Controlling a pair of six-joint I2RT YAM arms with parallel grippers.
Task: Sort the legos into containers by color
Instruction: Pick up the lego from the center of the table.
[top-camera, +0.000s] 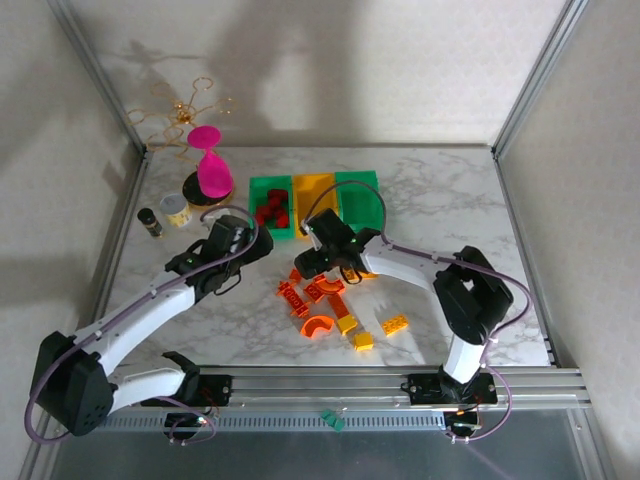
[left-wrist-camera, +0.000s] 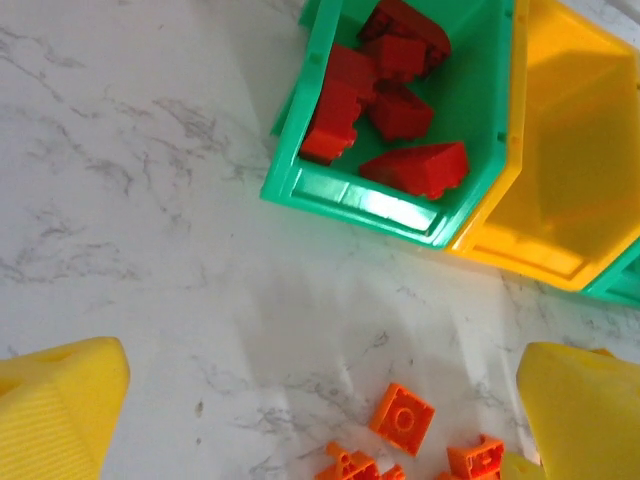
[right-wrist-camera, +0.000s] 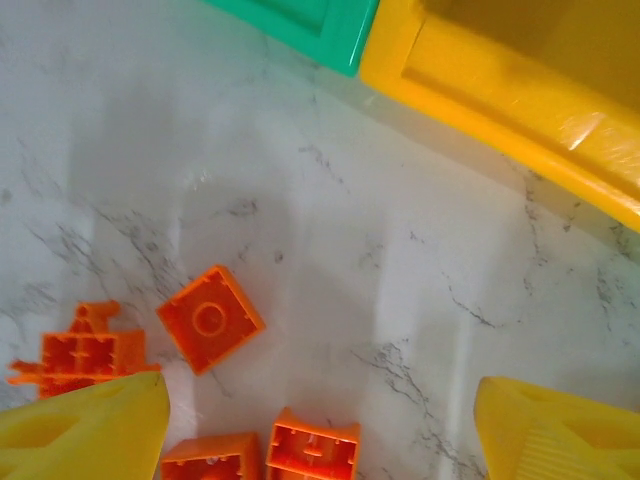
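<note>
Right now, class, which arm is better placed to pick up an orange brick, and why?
Right: the right gripper hangs open over the orange bricks; the left gripper sits nearer the green bin.

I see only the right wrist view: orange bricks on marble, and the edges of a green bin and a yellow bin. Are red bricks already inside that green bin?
Observer: Yes, several red bricks lie inside the green bin.
Operator: Where are the yellow bricks?
Observer: The yellow bricks lie on the table, on the near side of the orange pile.
Operator: What about the left gripper?
Observer: The left gripper is open and holds nothing, over the table in front of the green bin.
</note>
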